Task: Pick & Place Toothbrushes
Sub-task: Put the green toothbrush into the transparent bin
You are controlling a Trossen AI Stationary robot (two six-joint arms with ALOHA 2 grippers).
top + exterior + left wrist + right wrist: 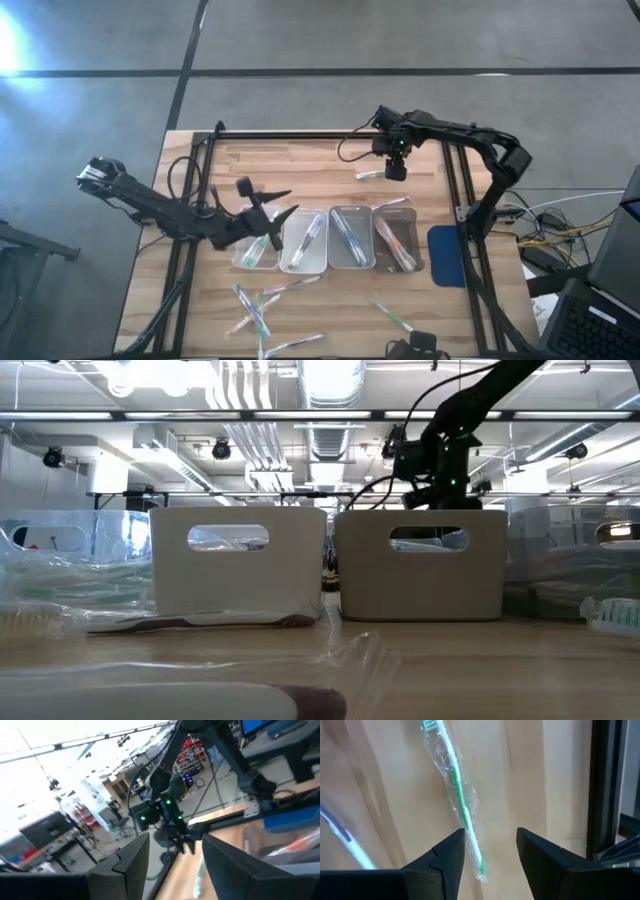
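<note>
A green toothbrush in clear wrapping (456, 795) lies flat on the wood near the table's far edge (368, 175). My right gripper (490, 840) hangs over its handle end, open and pointing down (396, 170), and I see no touch. A blue-and-white toothbrush (340, 840) lies beside it. My left gripper (268, 205) hovers open over the leftmost tray (256, 250), pointing level toward the right arm, with nothing between its fingers (175, 845). More toothbrushes lie in the four trays and loose near the front edge (260, 305).
Four trays (350, 238) stand in a row across the table's middle. A blue pad (447, 255) lies at the right edge. Loose toothbrushes lie near the front edge (395, 315). A black frame (455, 180) runs along the table's sides. In the low view, two whitish bins (240, 560) stand side by side.
</note>
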